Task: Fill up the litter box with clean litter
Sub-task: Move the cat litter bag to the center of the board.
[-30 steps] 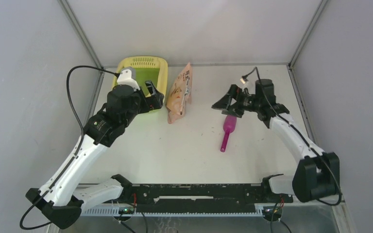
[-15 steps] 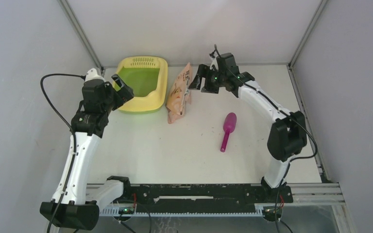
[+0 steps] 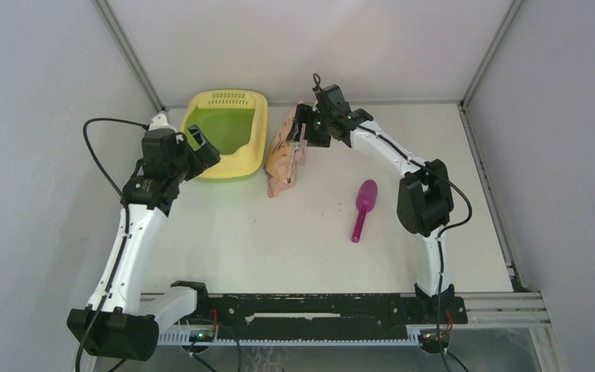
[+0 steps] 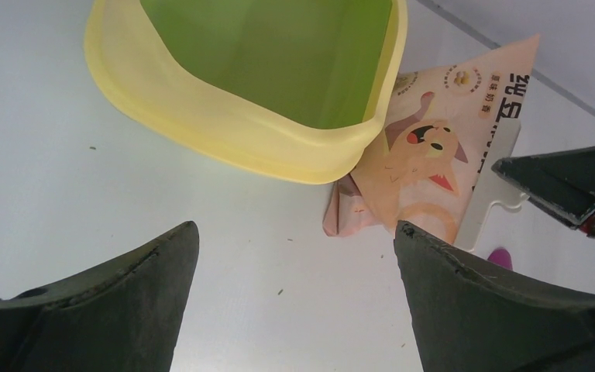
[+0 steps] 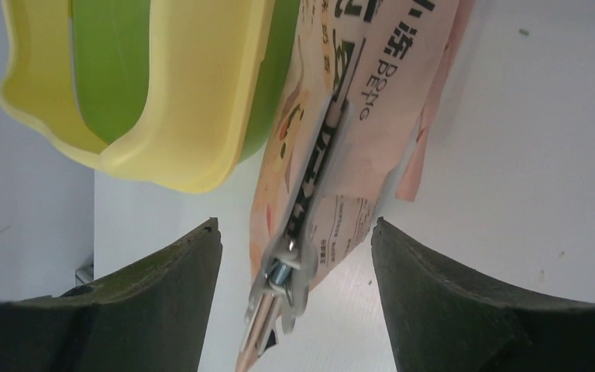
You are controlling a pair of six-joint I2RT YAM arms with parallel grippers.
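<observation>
The litter box (image 3: 232, 170) sits at the far left of the table (image 3: 279, 248). Its green floor is bare. The peach bag (image 3: 283, 163) with the cat picture lies just beside the box and touches its right wall. I cannot see any clean litter, so it is probably shut inside the bag. A white clip (image 5: 310, 194) with a metal spring runs along the bag. The pink scoop (image 3: 362, 208) lies apart from them, off to the right.

The right fingers (image 5: 449, 294) are spread, one on each side of the clip. They hold nothing. The step in hand looks like taking hold of the bag by its clip.

To do it well, the right fingers should come in straight, so the clip sits in the middle of the gap. Then they should close slowly. The grip should land on the stiff clip, not just on the thin plastic, which can slip or tear. The bag touches the box, so a push sideways would shove both. A gentle move is best.

The left fingers (image 4: 108, 302) are spread wide too, with only table between them. They wait near the front corner of the box. That is a good spot for steadying the box if it slides.
</observation>
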